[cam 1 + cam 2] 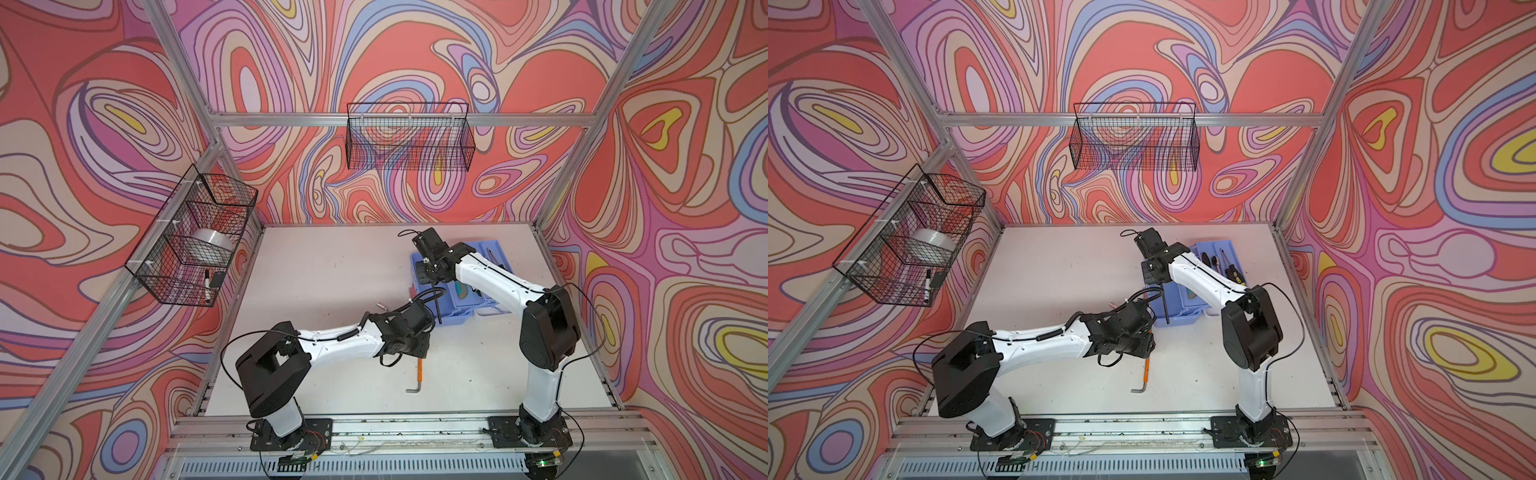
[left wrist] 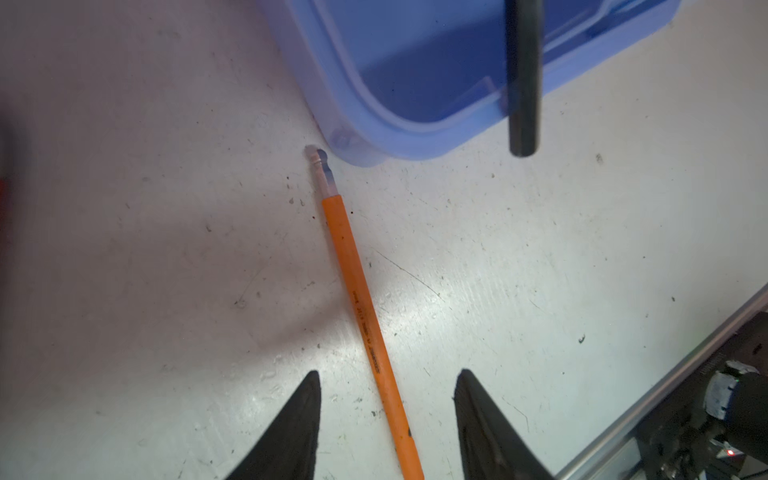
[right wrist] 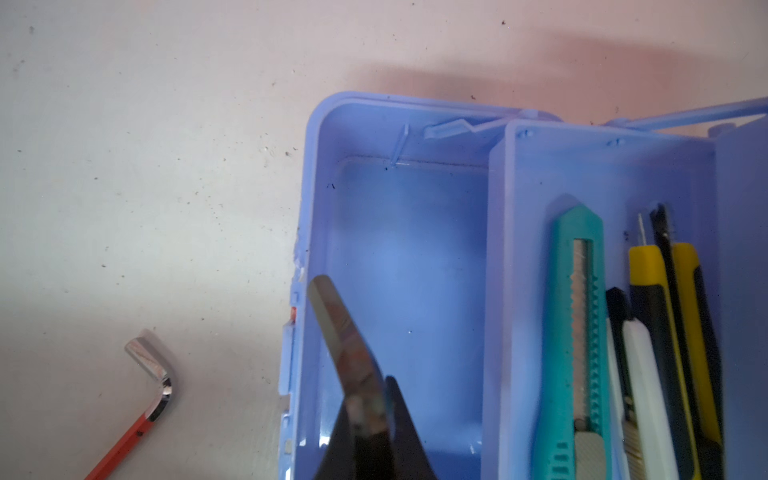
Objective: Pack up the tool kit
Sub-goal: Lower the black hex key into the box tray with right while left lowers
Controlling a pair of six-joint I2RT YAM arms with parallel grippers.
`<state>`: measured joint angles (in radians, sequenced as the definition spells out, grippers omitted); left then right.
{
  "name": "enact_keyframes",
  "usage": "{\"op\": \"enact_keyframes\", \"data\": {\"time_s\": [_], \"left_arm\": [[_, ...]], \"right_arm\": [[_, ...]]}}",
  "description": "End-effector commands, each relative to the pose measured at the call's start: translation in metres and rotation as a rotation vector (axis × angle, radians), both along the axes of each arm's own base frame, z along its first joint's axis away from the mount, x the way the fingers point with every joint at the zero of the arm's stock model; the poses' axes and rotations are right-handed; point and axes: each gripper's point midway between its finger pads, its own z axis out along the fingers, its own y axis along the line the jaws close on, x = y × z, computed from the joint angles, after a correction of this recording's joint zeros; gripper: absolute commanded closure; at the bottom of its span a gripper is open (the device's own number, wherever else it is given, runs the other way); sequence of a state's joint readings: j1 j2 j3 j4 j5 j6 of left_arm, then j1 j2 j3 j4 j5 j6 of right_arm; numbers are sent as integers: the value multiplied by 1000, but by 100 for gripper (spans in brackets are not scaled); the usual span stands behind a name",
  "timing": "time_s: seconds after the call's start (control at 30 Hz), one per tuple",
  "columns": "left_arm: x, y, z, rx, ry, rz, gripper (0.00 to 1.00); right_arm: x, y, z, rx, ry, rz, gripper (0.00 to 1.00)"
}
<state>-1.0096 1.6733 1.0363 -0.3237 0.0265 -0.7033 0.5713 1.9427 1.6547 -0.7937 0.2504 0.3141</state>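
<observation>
Right fingers (image 3: 405,428) are pinching a dark hex key (image 3: 338,332) over the toolbox base (image 3: 318,199) for drop-in; left fingers (image 2: 291,436) are straddling the orange hex key (image 2: 361,299), spread apart, needing closure next.

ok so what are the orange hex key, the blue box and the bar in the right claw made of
The orange hex key: likely steel with an orange coating; its bare bent end shines like chrome.
The blue box: moulded plastic, smooth, slightly glossy, rounded corners.
The bar in the right claw: dark metal, probably steel, dull sheen, faceted end.
</observation>
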Motion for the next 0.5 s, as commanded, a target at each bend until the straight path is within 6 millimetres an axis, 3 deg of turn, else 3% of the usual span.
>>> {"op": "enact_keyframes", "data": {"time_s": [0.0, 0.27, 0.47], "left_arm": [[-8, 1, -7, 33, 37, -3, 50], [-11, 0, -14, 42, 53, -5, 56], [-13, -1, -21, 54, 76, -6, 61]], "right_arm": [[13, -2, 9, -18, -27, -1, 100], [16, 7, 29, 29, -33, 29, 100], [24, 3, 2, -27, 5, 27, 100]]}}
